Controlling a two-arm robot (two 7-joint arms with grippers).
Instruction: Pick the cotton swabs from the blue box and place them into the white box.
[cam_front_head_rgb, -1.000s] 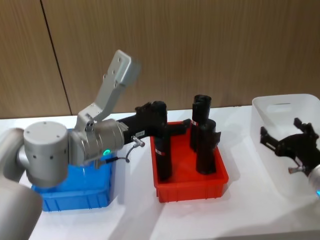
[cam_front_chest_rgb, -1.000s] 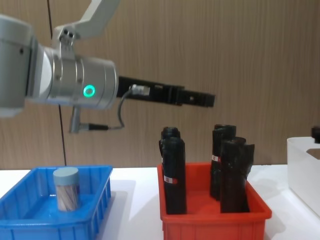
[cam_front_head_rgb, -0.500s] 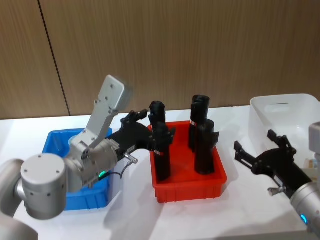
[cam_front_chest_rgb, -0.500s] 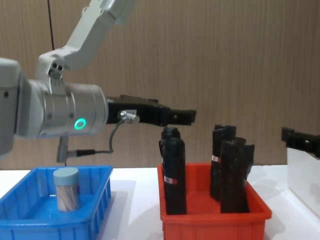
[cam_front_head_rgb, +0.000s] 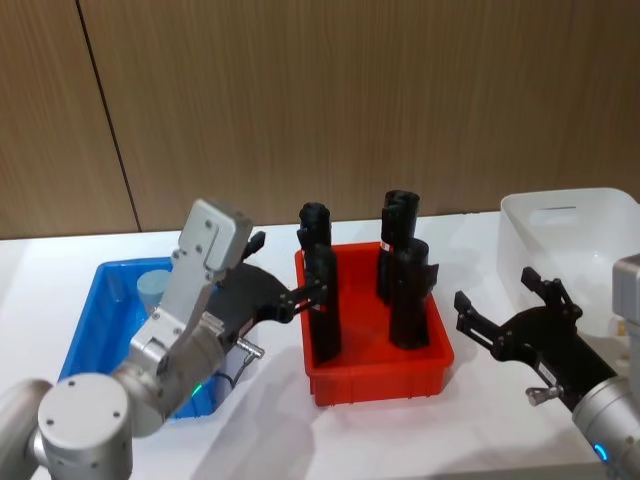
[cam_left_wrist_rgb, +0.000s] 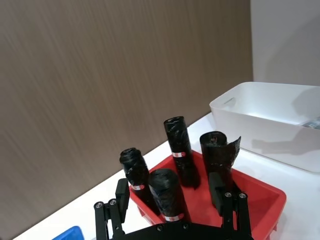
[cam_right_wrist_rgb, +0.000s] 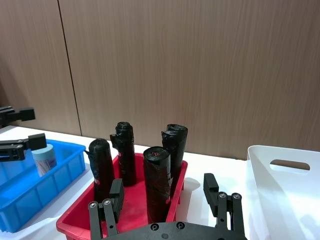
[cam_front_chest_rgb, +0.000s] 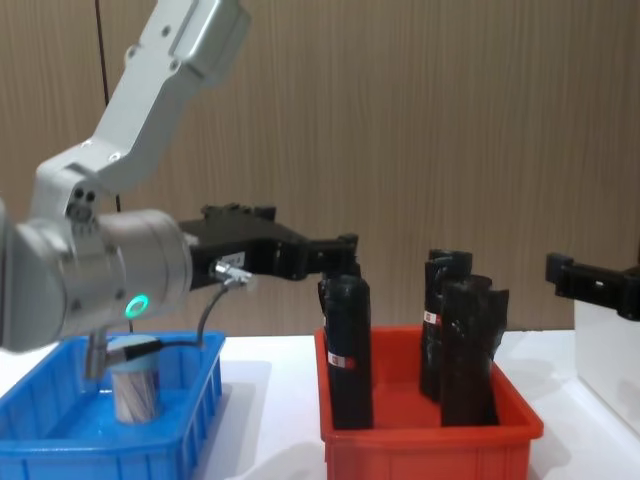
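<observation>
Left tool (cam_left_wrist_rgb: 168, 184) spread wide, holding nothing, up over the gap between the blue box (cam_front_head_rgb: 84, 332) and red bin (cam_front_head_rgb: 380, 377), close to the front-left black cylinder (cam_front_head_rgb: 323, 305). Right tool (cam_right_wrist_rgb: 163, 186) also spread, empty, above the worktop (cam_front_head_rgb: 270, 425) between red bin and white box (cam_front_head_rgb: 560, 203). One jar of cotton swabs (cam_front_head_rgb: 152, 287) upright in the blue box, untouched
</observation>
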